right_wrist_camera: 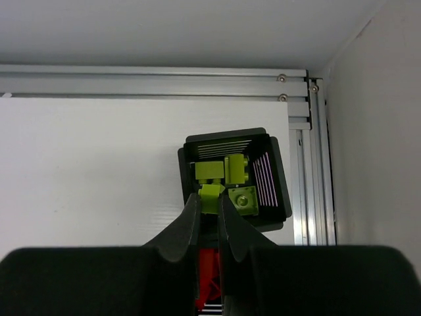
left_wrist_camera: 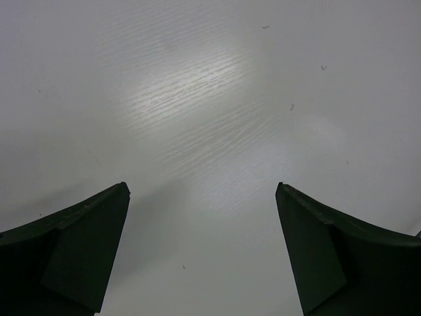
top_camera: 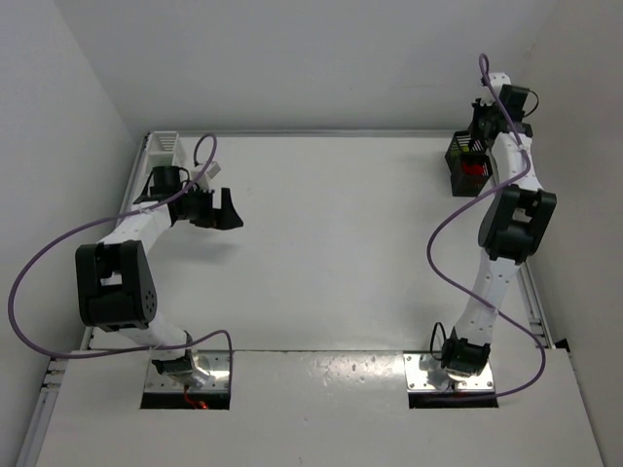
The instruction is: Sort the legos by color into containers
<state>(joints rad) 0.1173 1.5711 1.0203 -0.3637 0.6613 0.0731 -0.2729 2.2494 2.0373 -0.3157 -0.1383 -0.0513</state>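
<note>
My right gripper [right_wrist_camera: 209,197] is shut on a lime yellow-green lego [right_wrist_camera: 212,193] and holds it over the black slatted bin [right_wrist_camera: 279,191]. Three more lime legos [right_wrist_camera: 237,170] lie in the bin's far half. Red legos [right_wrist_camera: 209,280] show below, between my fingers. From above, the black bin [top_camera: 456,161] stands at the table's far right corner with my right gripper [top_camera: 484,125] over it. The white bin [top_camera: 164,148] stands at the far left corner. My left gripper [top_camera: 222,209] is open and empty over bare table; it also shows in the left wrist view [left_wrist_camera: 202,187].
An aluminium rail [right_wrist_camera: 151,82] runs along the table's far edge, and another [right_wrist_camera: 314,171] runs down the right side by the wall, close to the black bin. Purple cables [top_camera: 443,233] loop from both arms.
</note>
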